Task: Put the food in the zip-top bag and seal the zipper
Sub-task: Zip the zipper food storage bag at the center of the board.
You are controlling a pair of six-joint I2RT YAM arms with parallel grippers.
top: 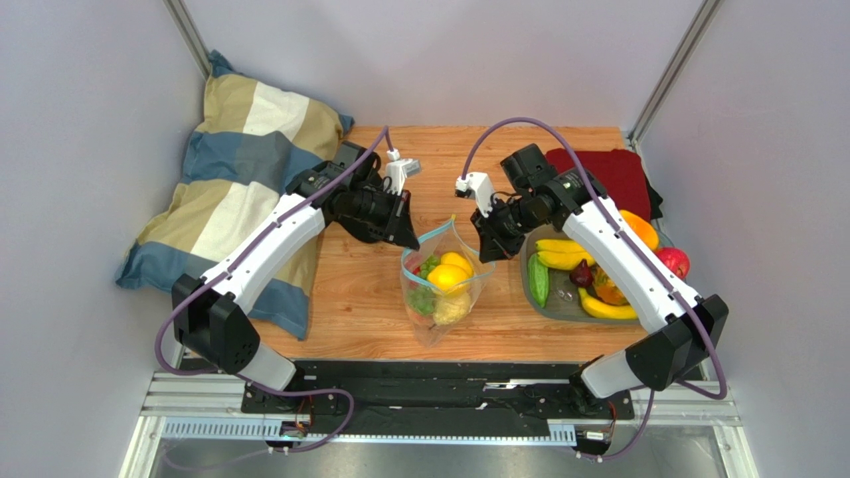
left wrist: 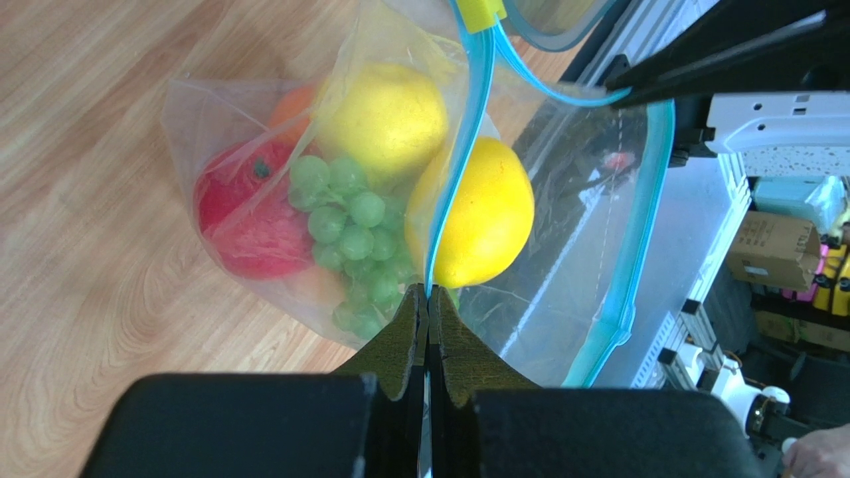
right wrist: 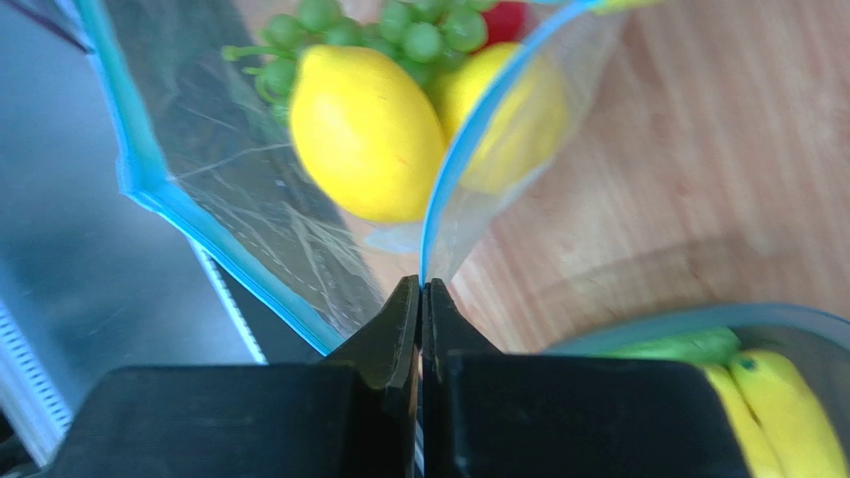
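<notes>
The clear zip-top bag (top: 439, 299) stands on the wooden table between my grippers with its mouth open. Inside are yellow fruits (left wrist: 486, 212), green grapes (left wrist: 349, 229), a red fruit (left wrist: 244, 214) and an orange (left wrist: 292, 108). My left gripper (left wrist: 427, 292) is shut on the light-blue zipper strip (left wrist: 454, 169) on one side of the mouth. My right gripper (right wrist: 421, 283) is shut on the strip (right wrist: 469, 139) on the other side. In the top view the left gripper (top: 410, 239) and right gripper (top: 486, 249) flank the bag's mouth. The zipper's yellowish end (left wrist: 480, 12) shows at the top.
A grey tray (top: 561, 305) to the right of the bag holds bananas (top: 561, 253), a cucumber (top: 538, 280) and other fruit; an orange fruit (top: 640, 230) and a red fruit (top: 674, 261) sit at its right. A red cloth (top: 611, 175) lies behind. A striped pillow (top: 239, 189) lies at the left.
</notes>
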